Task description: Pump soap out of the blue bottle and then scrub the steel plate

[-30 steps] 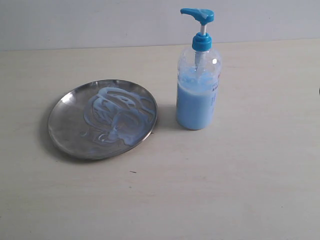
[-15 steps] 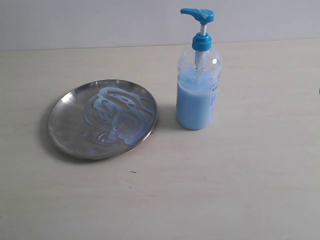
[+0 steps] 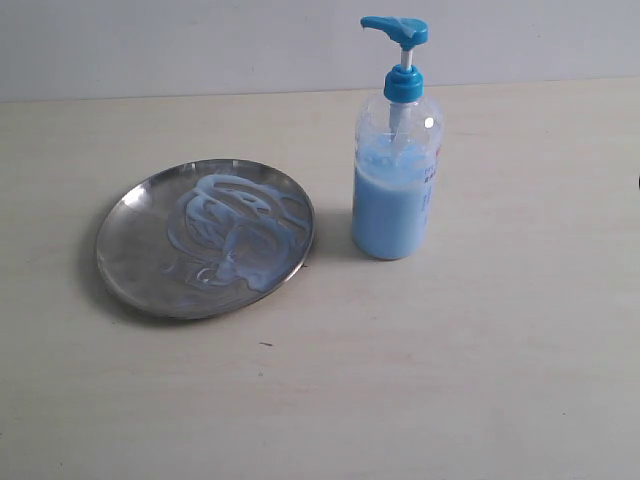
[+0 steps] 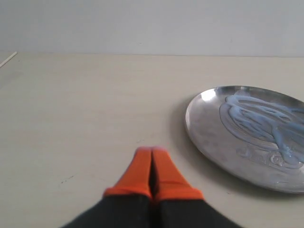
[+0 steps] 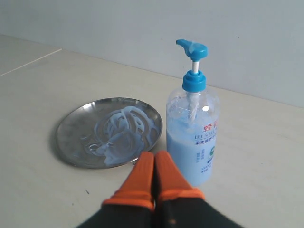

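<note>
1. Soap [image 3: 235, 232], pale blue and milky, lies in whitish-blue swirled streaks across the middle of a round, shallow, shiny steel plate [image 3: 135, 250] with a low raised rim.
2. The steel plate lies flat on a pale beige table [image 3: 470, 380], on the half toward the table's left edge.
3. A tall clear plastic pump bottle [image 3: 395, 200] with a bright blue head and collar stands upright just beside the plate, on the side toward the table's right edge. A narrow strip of bare table shows between them. Pale blue liquid fills more than half of the bottle, its pump stands raised, and its spout is turned toward the table's left edge. In the right wrist view a small printed label shows on the bottle.
4. The left gripper [image 4: 152, 154] is clenched: its two orange fingertips [image 4: 140, 173] press together with nothing between them. It is over bare table, apart from the plate's rim.
5. The right gripper [image 5: 154, 159] is likewise clenched on nothing, its orange fingertips [image 5: 140, 183] meeting. It points toward the bottle and the plate; how near it is to them cannot be told.
6. A plain pale grey wall [image 3: 200, 45] rises behind the table's far edge.
</note>
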